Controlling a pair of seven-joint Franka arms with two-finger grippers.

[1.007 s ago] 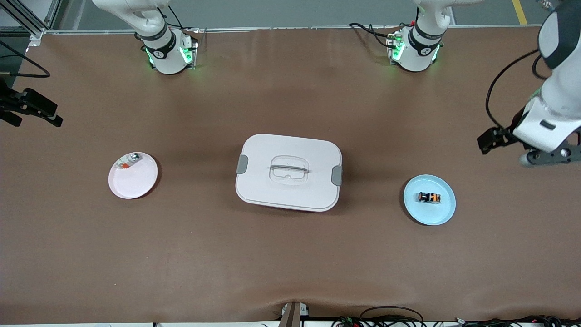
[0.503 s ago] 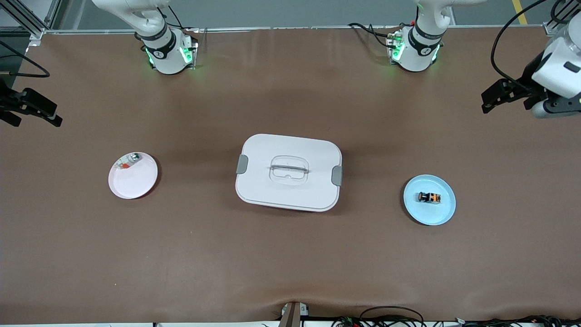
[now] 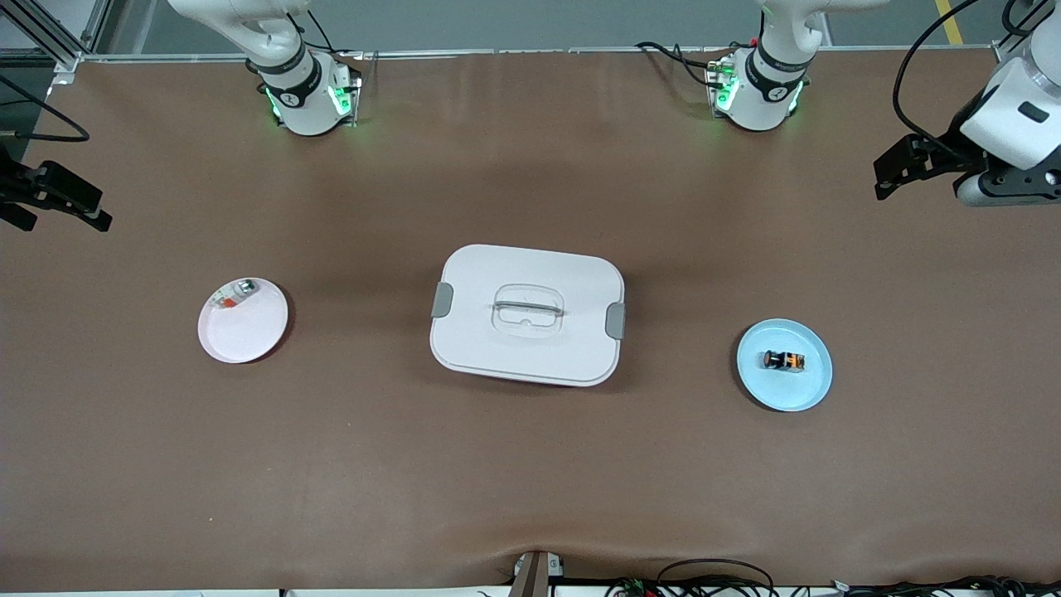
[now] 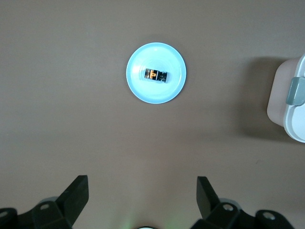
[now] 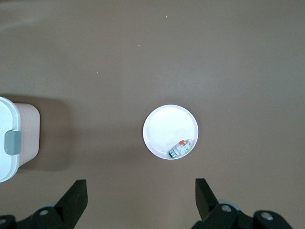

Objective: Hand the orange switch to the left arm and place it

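Change since earlier frames: the left gripper [image 3: 899,170] is being carried a little up and a little across, high over the table at the left arm's end, near the blue plate [image 3: 816,390]; everything on the table is being left unmoved.

Left gripper: fingers [image 4: 76,193] are being held spread wide, nothing between them. It is being held high over bare table [image 3: 530,464]; in the left wrist view the blue plate is lying well ahead of the fingertips.

Orange switch [image 3: 784,361]: being kept on its side at the middle of the blue plate, well apart from the left gripper, untouched.

Box [image 3: 527,315]: lid closed, being kept at mid-table between the two plates, well clear of both grippers; only its clasped end [image 4: 290,98] is being caught in the left wrist view.

Right gripper [image 5: 138,198]: fingers are being held spread, empty, waiting high over the right arm's end of the table.

Pink plate [image 3: 249,336]: being seen ahead of the right gripper's fingertips, a small silver-green part [image 3: 236,294] lying at its rim.
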